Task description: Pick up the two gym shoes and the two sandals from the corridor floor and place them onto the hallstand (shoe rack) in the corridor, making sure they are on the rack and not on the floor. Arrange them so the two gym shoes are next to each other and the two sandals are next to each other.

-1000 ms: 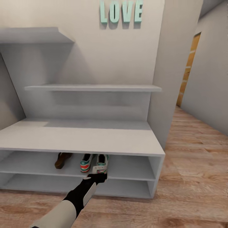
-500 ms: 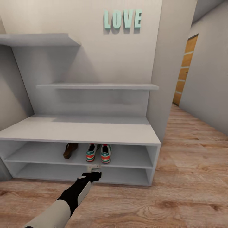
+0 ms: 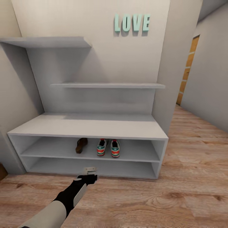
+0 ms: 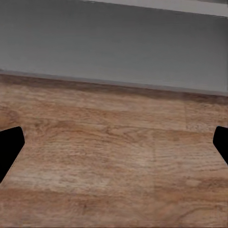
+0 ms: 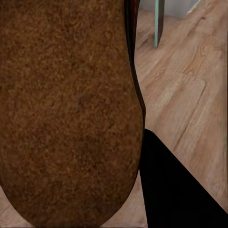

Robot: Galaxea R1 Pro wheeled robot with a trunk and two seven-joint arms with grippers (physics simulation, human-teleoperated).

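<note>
The light-grey hallstand point(image 3: 91, 126) stands against the wall. On its upper open shelf one dark brown sandal point(image 3: 81, 145) lies to the left of the two gym shoes point(image 3: 101, 147) point(image 3: 115, 148), which sit side by side, heels toward me. My left gripper point(image 3: 90, 172) hangs open over the corridor floor point(image 3: 177, 196) just before the rack; in the left wrist view its fingertips point(image 4: 10, 145) stand wide apart over bare planks. The right wrist view has the other sandal point(image 5: 66, 109) close up, pressed against a black finger point(image 5: 175, 190).
Two stepped wall shelves point(image 3: 107, 85) and teal LOVE letters point(image 3: 132, 22) sit above the rack. A wall corner point(image 3: 167, 79) flanks its right end, with a wooden door point(image 3: 189, 69) down the corridor. A brown object point(image 3: 2, 171) shows at the left edge.
The view has pulled back from the rack. My left gripper has let go of the right gym shoe on the shelf and drawn back over the floor.
</note>
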